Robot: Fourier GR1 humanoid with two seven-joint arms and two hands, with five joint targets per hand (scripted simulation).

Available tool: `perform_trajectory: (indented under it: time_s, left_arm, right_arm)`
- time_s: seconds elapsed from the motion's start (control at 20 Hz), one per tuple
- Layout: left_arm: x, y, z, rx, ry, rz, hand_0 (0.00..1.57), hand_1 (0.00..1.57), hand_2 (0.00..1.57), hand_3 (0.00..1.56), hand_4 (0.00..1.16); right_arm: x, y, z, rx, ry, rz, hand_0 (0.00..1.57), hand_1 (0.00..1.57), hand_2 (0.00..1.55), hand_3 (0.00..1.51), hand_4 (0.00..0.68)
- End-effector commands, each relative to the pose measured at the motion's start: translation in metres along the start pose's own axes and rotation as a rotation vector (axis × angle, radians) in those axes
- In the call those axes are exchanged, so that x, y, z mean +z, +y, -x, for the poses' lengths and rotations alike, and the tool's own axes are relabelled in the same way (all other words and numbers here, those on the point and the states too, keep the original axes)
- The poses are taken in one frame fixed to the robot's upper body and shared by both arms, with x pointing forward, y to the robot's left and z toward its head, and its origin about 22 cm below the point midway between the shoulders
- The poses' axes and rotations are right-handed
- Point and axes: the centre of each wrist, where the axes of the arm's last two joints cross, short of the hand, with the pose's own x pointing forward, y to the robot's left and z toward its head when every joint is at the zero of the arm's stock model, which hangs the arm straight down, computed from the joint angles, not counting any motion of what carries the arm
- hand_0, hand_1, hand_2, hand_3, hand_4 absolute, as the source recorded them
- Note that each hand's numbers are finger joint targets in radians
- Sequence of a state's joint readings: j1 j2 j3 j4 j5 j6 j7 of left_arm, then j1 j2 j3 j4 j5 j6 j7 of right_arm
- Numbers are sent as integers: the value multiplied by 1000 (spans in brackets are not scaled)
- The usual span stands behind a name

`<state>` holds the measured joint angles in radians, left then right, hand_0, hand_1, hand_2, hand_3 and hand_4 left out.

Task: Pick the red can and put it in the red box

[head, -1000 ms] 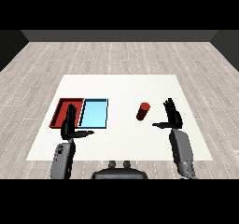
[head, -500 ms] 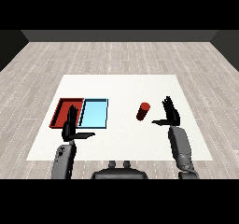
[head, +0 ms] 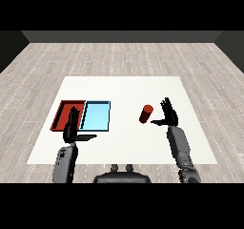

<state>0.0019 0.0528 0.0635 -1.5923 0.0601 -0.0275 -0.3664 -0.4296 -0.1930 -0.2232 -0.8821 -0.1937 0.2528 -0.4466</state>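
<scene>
Visibility is limited at the left side: the near edge of the red tray [head: 65,109] is overlapped by the left hand [head: 71,128], so that corner of the tray cannot be made out. The light blue tray [head: 96,115] is seen whole and lies touching the red tray on its right. Whether the red can [head: 146,113] stands fully upright or leans slightly cannot be settled; it appears tilted a little towards the right as seen from the head. Both forearms are cut off at the lower band.

Compared with the frame half a second ago, the right hand [head: 167,114] is recorded closer to the can, the gap between thumb and can having narrowed. The can, both trays and the left hand are found in the same places as before.

The right hand is raised with its fingers straight and pointing away from the robot, the thumb held out towards the can; it is unclenched and nothing is grasped. It is just beside the can, on the can's right, and no contact can be confirmed. The left hand is likewise released, fingers straight and pointing forward, thumb spread towards the right, holding nothing. The can rests on the white table [head: 124,89], well apart from the trays.
</scene>
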Motion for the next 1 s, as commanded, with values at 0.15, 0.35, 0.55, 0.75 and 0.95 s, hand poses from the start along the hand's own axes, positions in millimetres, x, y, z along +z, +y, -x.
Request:
perform_trajectory:
  time_s: [0.15, 0.35, 0.55, 0.75, 0.95]
  left_arm:
    - [4, 12, 1, 23, -18, -14, 0, 0, 0, 0, 0]
    - [-8, -9, 7, 37, -17, -8, 0, 0, 0, 0, 0]
    - [1, 3, -12, 19, -28, -12, 0, 0, 0, 0, 0]
    - [-10, 15, -22, 2, -11, -20, 0, 0, 0, 0, 0]
    - [-3, 8, -3, 49, -20, 17, 0, 0, 0, 0, 0]
  right_arm:
    - [0, 7, 28, -47, 33, -6, 0, 0, 0, 0, 0]
    - [-8, 14, 8, -67, 24, 6, 0, 0, 0, 0, 0]
    - [-6, 36, 36, -75, 46, -2, 0, 0, 0, 0, 0]
    - [-26, 27, 31, -109, 46, 21, 0, 0, 0, 0, 0]
    - [-39, 46, 33, -86, 52, 11, 0, 0, 0, 0, 0]
